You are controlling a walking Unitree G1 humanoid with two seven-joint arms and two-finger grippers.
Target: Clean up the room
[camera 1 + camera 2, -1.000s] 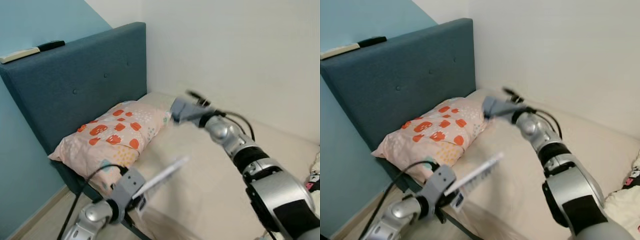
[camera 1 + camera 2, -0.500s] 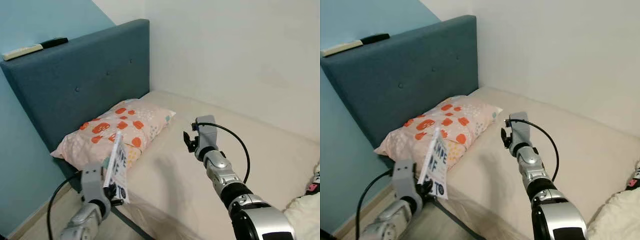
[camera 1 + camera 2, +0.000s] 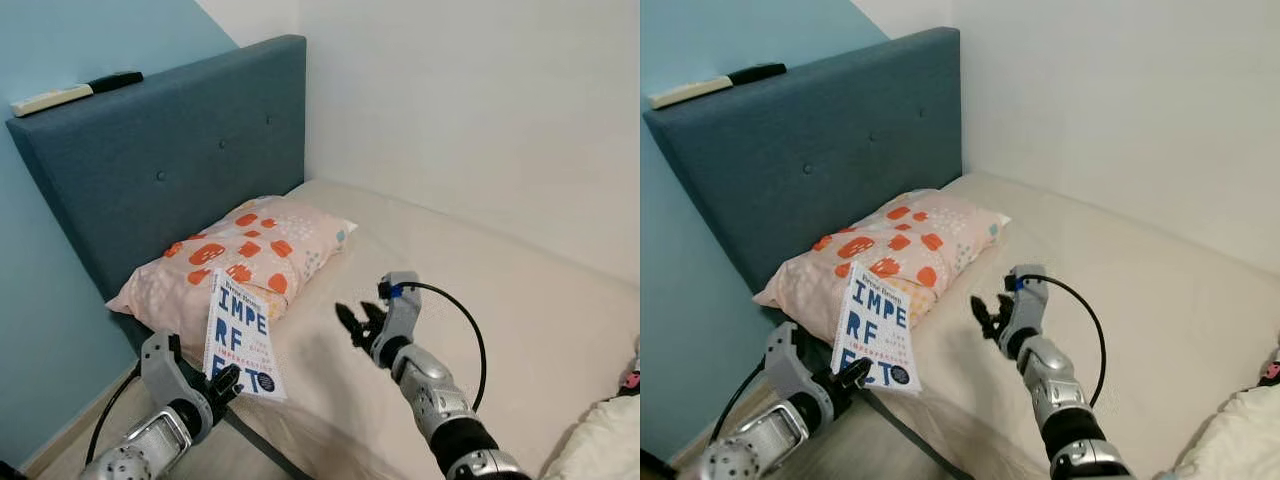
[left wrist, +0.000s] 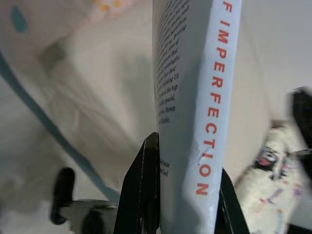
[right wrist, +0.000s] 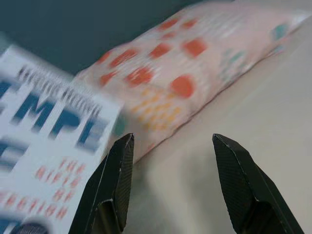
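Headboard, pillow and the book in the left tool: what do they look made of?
Headboard: dark teal woven fabric, matte, with button tufts; likely padded upholstery.
Pillow: soft printed cloth, pale pink with orange patches; it sags and creases.
Book: paperback, looks like; thin card cover with a slight sheen and printed lettering, pinched in the left tool.

Your pillow (image 3: 235,260) lies on the bed (image 3: 480,290) against the headboard (image 3: 150,170); the book (image 3: 240,335) stands before it, left of the right gripper (image 3: 352,325).
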